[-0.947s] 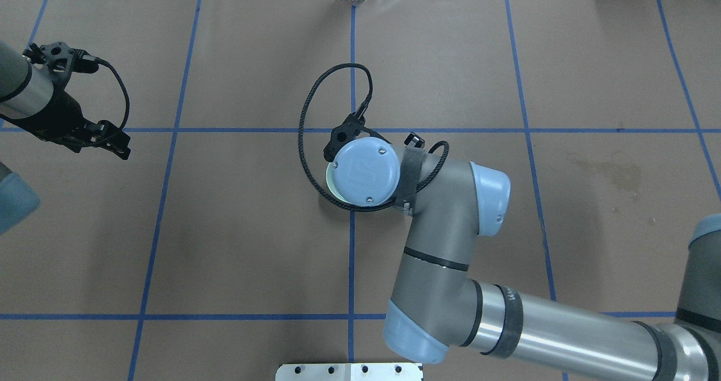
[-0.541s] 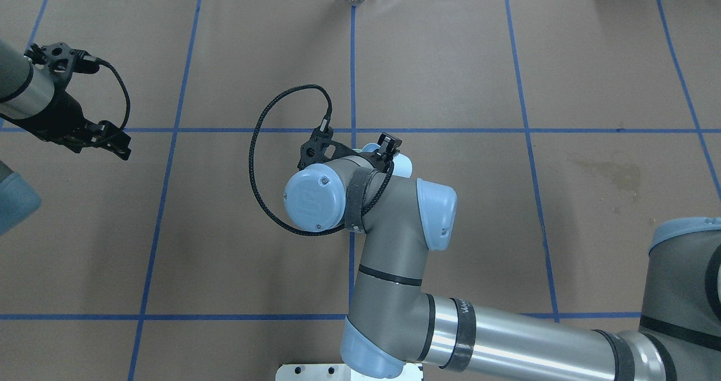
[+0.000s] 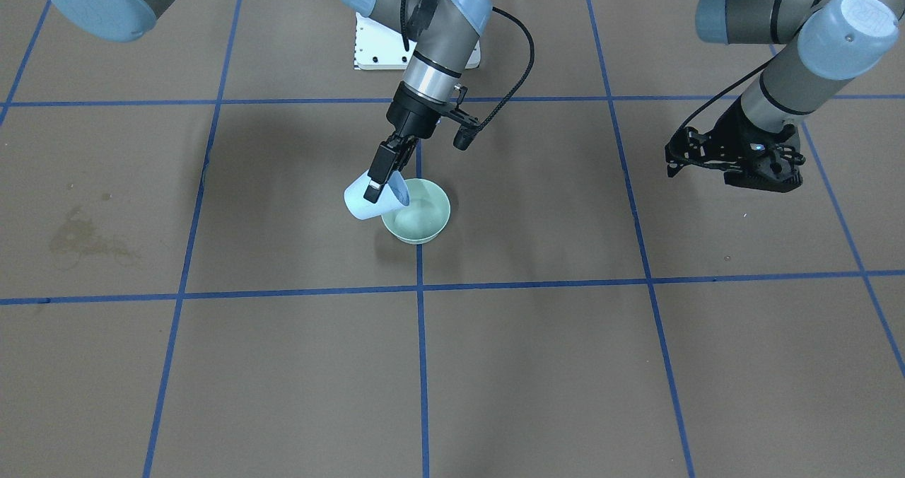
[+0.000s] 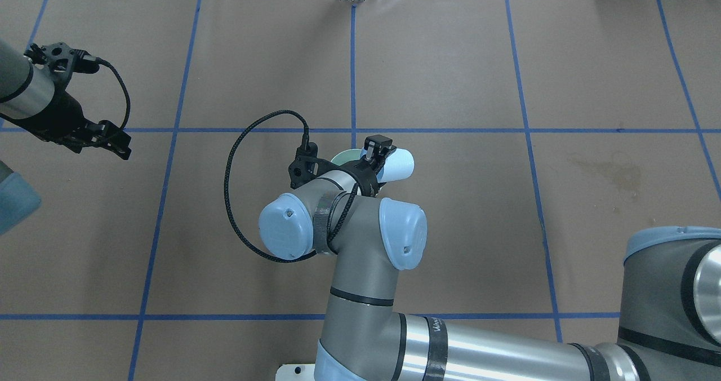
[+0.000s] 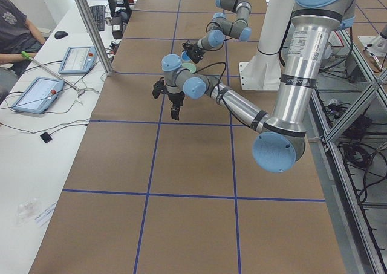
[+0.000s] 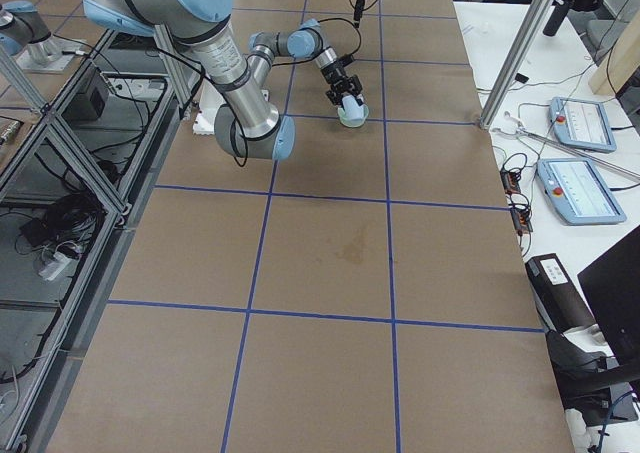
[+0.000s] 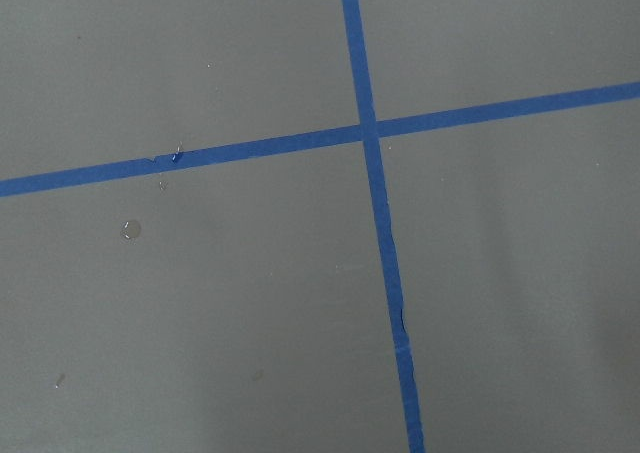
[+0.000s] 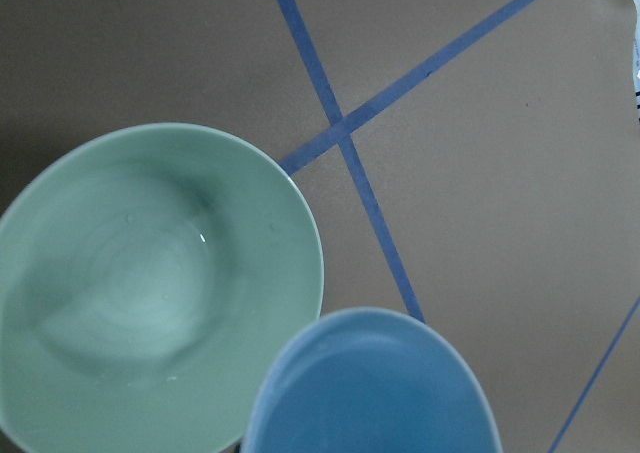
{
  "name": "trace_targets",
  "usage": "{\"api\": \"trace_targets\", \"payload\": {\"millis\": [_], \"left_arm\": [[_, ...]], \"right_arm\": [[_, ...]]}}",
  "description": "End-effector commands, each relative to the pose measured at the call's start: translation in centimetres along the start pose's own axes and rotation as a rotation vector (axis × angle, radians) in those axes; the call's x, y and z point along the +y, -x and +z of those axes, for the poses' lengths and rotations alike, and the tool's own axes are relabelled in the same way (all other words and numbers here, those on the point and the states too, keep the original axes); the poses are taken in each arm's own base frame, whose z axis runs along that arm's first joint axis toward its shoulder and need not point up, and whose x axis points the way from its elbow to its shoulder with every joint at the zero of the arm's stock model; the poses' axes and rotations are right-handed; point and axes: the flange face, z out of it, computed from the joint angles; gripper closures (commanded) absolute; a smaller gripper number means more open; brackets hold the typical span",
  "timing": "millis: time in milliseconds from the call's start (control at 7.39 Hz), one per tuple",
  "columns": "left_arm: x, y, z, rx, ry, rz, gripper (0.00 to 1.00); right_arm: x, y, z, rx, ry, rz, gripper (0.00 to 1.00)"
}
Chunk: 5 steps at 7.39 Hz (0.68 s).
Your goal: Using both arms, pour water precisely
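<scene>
My right gripper [image 3: 382, 173] is shut on a light blue cup [image 3: 362, 205] and holds it tipped on its side, mouth toward a pale green bowl [image 3: 424, 218]. The water [image 8: 140, 313] shows as faint ripples and a glint in the bowl. The cup rim [image 8: 370, 323] hangs at the bowl's edge. In the overhead view the cup [image 4: 399, 165] sticks out to the right of the right gripper [image 4: 376, 154], and the wrist hides most of the bowl [image 4: 343, 156]. My left gripper [image 3: 760, 170] hovers open and empty far off to the side, and it also shows in the overhead view [image 4: 112, 140].
Brown paper with a blue tape grid covers the table. A dried stain [image 4: 611, 169] lies on the robot's right side. The white pedestal [image 3: 368, 43] stands behind the bowl. An operator's bench with tablets [image 5: 36, 94] and a metal post [image 5: 91, 26] border the far edge.
The right wrist has swung left and back toward the robot's base, tipping the cup, whose body now shows beside the gripper. The left arm has not moved.
</scene>
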Motion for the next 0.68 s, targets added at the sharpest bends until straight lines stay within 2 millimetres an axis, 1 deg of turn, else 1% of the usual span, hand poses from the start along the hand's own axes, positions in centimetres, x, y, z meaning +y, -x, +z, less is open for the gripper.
{"api": "trace_targets", "payload": {"millis": [0,135,270,406,541], "left_arm": [[0.02,-0.04,-0.04,0.002,-0.001,-0.024,0.00],[0.01,0.00,0.02,0.002,0.000,-0.025,0.00],[-0.02,0.09,0.13,0.000,0.002,-0.026,0.00],[0.01,0.03,0.19,0.001,0.004,-0.025,0.00],[0.07,0.05,0.06,0.003,0.003,-0.027,0.00]], "right_arm": [[-0.77,2.03,0.69,0.068,0.040,-0.082,0.61],[-0.94,1.83,0.27,0.083,0.049,-0.093,0.61],[-0.79,1.74,0.31,0.097,0.071,-0.112,0.63],[-0.70,1.94,0.48,0.116,0.085,-0.130,0.66],[-0.64,2.35,0.42,0.128,0.105,-0.152,0.67]]}}
